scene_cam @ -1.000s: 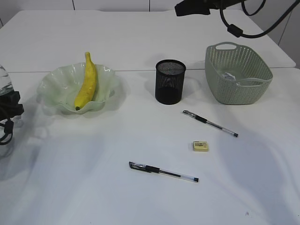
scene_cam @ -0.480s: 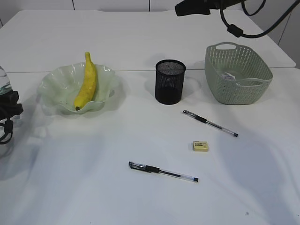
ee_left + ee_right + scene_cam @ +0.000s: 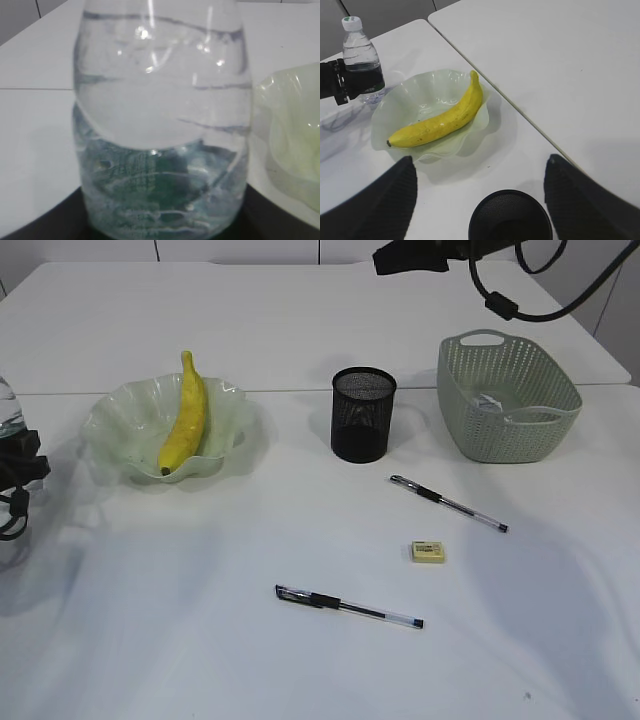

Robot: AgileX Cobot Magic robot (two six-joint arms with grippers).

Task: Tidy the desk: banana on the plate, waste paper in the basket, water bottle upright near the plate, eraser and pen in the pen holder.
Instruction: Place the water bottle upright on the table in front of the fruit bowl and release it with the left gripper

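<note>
You had the white worktop [image 3: 200, 660] carrying everything. At the far right stood the grey-green basket [image 3: 470, 430], with a pale scrap of waste paper [image 3: 488, 401] inside; any print on it was too small to read. At the far left the wavy pale-green plate [image 3: 120, 430] held the banana [image 3: 186, 426]. Just beside the plate, at the left edge, the water bottle [image 3: 361, 60] stood upright with its white cap on, and your left hand [image 3: 340, 82] gripped it around the lower body; no label text was legible. The black mesh pen holder [image 3: 363, 414] stood in the middle, its contents not visible. Your right hand [image 3: 475, 200] hung above it, fingers spread wide, holding nothing. Two pens lay loose, one near [image 3: 348, 606] and one farther right [image 3: 448, 503], with the eraser [image 3: 428, 551] between them, its marking unreadable.
</note>
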